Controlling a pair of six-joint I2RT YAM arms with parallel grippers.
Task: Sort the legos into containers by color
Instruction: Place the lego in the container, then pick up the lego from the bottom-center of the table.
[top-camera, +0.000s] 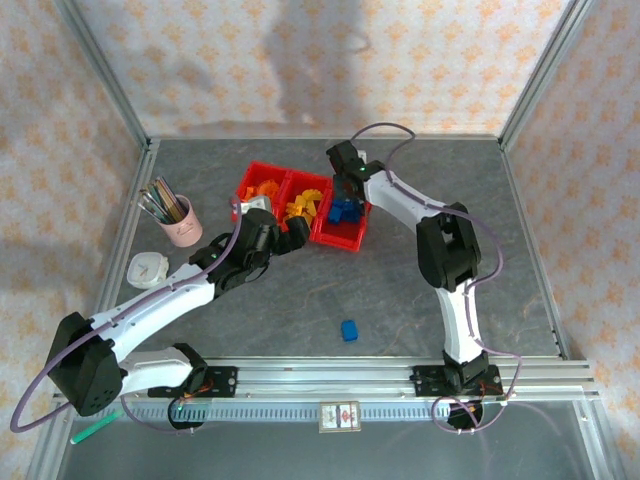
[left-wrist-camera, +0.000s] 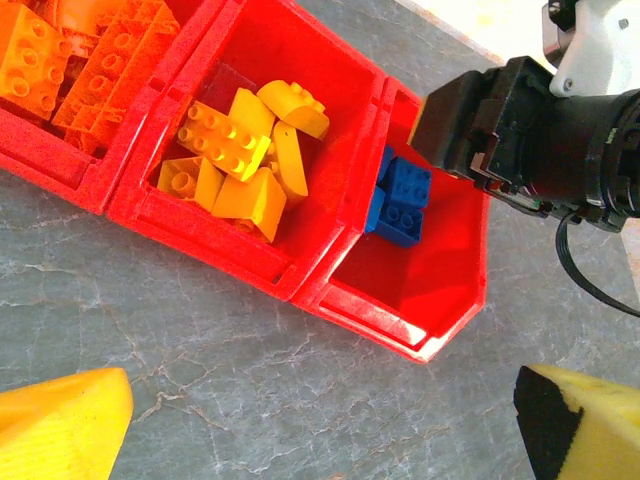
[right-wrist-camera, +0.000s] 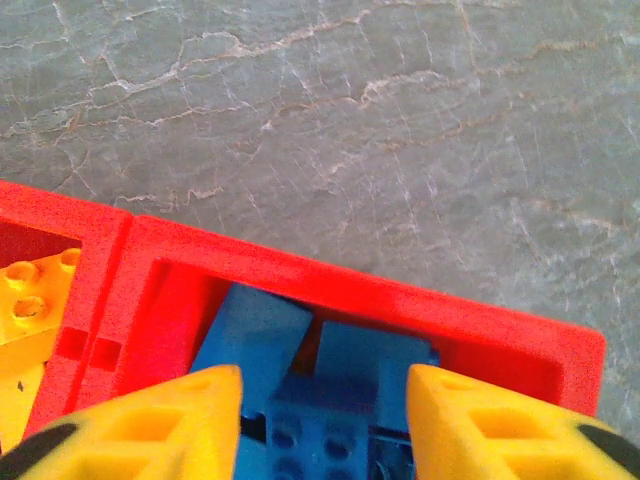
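Left gripper (left-wrist-camera: 322, 400) hung over bare table (left-wrist-camera: 250, 370), just short of the near wall of the red tray (left-wrist-camera: 215, 240). Its fingers (left-wrist-camera: 60, 425) were spread wide and empty.

Right gripper (right-wrist-camera: 325, 385) was down over the right-end bin, fingers apart on either side of a blue brick (right-wrist-camera: 320, 435) on the pile. A thin dark gap showed at its left finger. Couldn't tell whether it was pinching the brick or clear of it.

Tray contents:
- Orange bricks (left-wrist-camera: 70, 60) were in the left bin.
- Yellow bricks (left-wrist-camera: 245, 150) were in the middle bin.
- Blue bricks (left-wrist-camera: 400, 200) were in the right bin, bunched toward the far end by the divider. The near half of that bin's floor was bare red.
- The right arm's black wrist body overhung that bin's far corner.

One loose blue brick (top-camera: 349, 330) sat alone on the table. It was well apart from the tray and nearer the front rail (top-camera: 400, 372), with open stone on every side and both arms off to the sides.

Room and edges:
- A wide open strip ran between the tray's near wall and the rail.
- Right of the tray, the table ran bare to the frame edge.
- Pink cup (top-camera: 183, 225) with pens stood near the left table edge.
- A white round object (top-camera: 148, 268) lay just beside the left arm's forearm link.
- The tray's far side left a narrower band of table before the back wall.
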